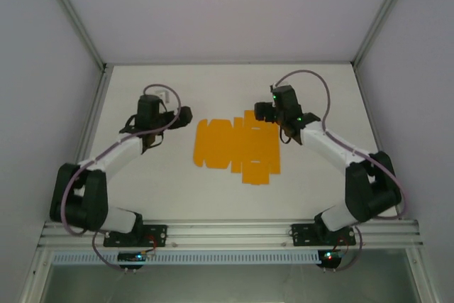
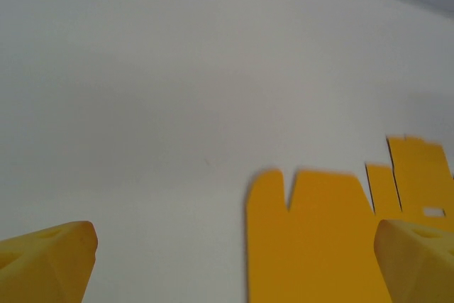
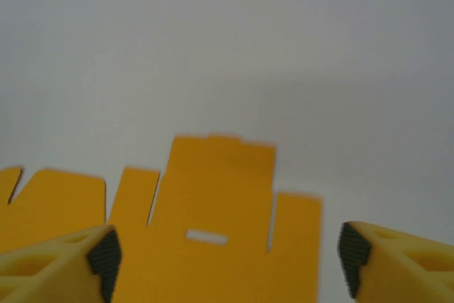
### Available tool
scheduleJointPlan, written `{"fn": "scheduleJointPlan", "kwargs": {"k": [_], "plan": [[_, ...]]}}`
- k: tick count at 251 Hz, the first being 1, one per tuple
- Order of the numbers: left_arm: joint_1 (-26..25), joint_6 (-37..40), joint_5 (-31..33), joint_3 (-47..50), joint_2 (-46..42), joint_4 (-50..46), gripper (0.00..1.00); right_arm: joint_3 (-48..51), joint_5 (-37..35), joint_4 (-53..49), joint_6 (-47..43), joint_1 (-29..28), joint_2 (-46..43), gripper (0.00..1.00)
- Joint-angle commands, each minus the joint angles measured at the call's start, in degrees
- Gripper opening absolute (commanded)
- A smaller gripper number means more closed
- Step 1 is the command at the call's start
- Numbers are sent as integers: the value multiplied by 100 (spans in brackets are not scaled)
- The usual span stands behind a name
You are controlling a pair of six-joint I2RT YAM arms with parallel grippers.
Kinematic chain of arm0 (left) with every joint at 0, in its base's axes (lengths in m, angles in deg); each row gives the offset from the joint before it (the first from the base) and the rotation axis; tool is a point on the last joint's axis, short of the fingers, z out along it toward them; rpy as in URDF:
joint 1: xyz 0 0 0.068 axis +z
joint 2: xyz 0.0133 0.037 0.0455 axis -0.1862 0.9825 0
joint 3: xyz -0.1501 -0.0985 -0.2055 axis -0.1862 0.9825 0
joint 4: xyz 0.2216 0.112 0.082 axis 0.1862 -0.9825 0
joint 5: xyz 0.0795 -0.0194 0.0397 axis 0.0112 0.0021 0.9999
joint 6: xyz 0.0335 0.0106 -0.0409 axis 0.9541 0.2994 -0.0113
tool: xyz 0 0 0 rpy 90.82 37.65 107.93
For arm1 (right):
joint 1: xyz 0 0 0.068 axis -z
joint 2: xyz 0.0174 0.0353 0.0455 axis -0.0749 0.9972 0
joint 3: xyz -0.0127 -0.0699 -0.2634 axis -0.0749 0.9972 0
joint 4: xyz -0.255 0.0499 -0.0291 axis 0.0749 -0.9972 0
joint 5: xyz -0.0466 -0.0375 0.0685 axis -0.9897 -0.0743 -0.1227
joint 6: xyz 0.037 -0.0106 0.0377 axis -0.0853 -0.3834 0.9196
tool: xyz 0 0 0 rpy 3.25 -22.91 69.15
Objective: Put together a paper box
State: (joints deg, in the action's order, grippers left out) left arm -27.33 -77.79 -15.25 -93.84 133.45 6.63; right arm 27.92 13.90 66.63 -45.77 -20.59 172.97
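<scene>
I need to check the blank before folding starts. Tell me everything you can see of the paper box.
The paper box is a bright orange sheet of thin card, die-cut and entirely unfolded. Flaps and tabs parted by slits line its edges, and a small rectangular slot is cut in one panel. It lies flat near the middle of the white table. The right gripper hangs at its far right corner, jaws open; it is not touching the sheet.

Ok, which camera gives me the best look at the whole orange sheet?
Top external: the paper box lies flat and unfolded, most of its outline visible. The left wrist view catches just one end of it; the right wrist view shows its slotted flaps close up, blurred.
</scene>
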Motion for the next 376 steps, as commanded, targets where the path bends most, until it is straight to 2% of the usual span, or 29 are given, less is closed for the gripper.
{"fn": "scheduleJointPlan", "kwargs": {"k": [1,17,35,113,148,191,214,252,274,293,307,328,351,376], "plan": [[-189,-267,-1120,-530,470,-938,100,-57,752,-1360,943,30,465,72],[-254,-287,-1365,-747,783,-1171,100,-57,1118,-1383,995,80,763,62],[-325,-271,-1619,-894,1095,-1290,100,-92,1109,-1445,1068,130,1052,51],[-388,-277,-1934,-1208,1803,-1690,100,35,1159,-1390,930,256,1674,46],[-397,-267,-1803,-1293,1951,-1947,100,292,1073,-1065,851,191,1730,44],[-396,-455,-2392,-1129,2027,-1513,99,567,1329,-871,1072,237,1784,43],[-397,-556,-2314,-1181,2135,-1458,96,643,1327,-786,1084,253,1746,42],[-375,-991,-3142,-770,2072,-199,95,645,1478,-713,1026,317,1732,43],[-286,-1426,-3532,-421,1951,723,91,705,1584,-579,1006,326,1687,42],[-171,-2041,-3890,39,1785,2004,84,768,1698,-454,1003,357,1669,42],[-88,-2548,-4050,400,1692,3059,75,840,1812,-313,1019,385,1647,42],[33,-3118,-4240,698,1691,4119,65,950,2001,-103,1021,459,1609,42],[79,-3428,-4496,741,1748,4626,55,1038,2113,88,993,522,1551,42],[84,-3476,-4546,686,1784,4663,48,1089,2172,199,932,568,1481,42]]}}
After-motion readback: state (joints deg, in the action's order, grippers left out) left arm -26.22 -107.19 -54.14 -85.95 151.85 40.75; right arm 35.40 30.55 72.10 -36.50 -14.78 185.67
